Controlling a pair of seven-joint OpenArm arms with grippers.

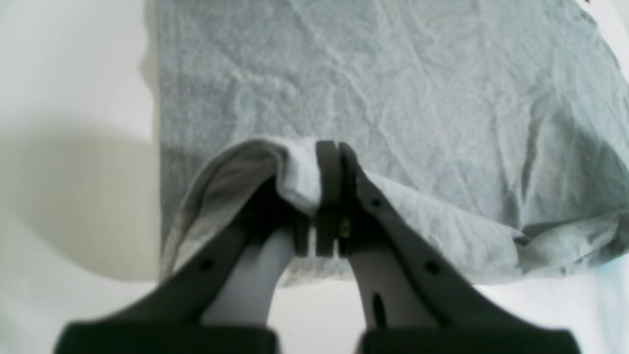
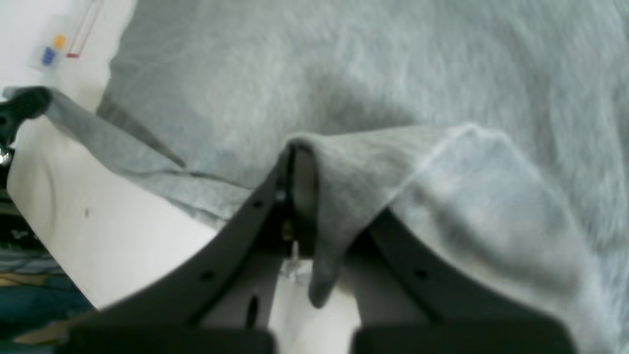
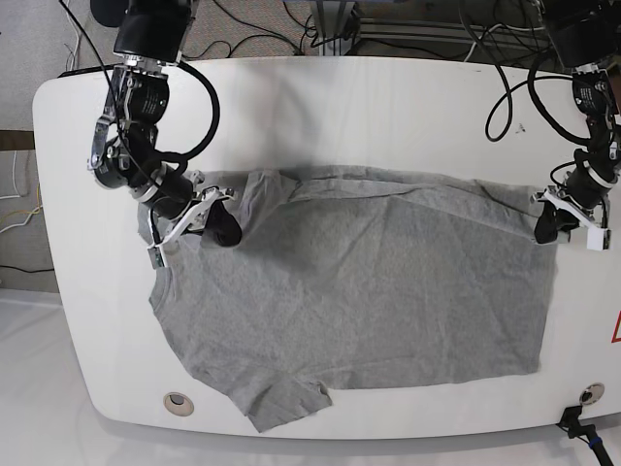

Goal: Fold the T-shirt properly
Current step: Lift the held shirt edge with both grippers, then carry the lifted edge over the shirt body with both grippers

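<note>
- The right gripper [image 3: 225, 225], near the table's [image 3: 291, 87] left edge in the base view, has its jaws pressed together on a fold of the T-shirt [image 3: 359, 291] by the shoulder and neckline — the right wrist view shows grey cloth draped over one finger and pinched in the seam between them.
- The T-shirt lies spread and wrinkled across the middle of the table, one sleeve pointing toward the front edge, its far edge lifted slightly between the two arms.
- The left gripper [image 3: 549, 228], near the table's right edge, is likewise clamped on the hem corner; the left wrist view shows the cloth rolled up against the closed fingers.
- Judged from this, the step in hand is the first fold — both far corners are gripped.
- The next move likely calls for opening both grippers and letting go of the cloth near where it is now.
</note>
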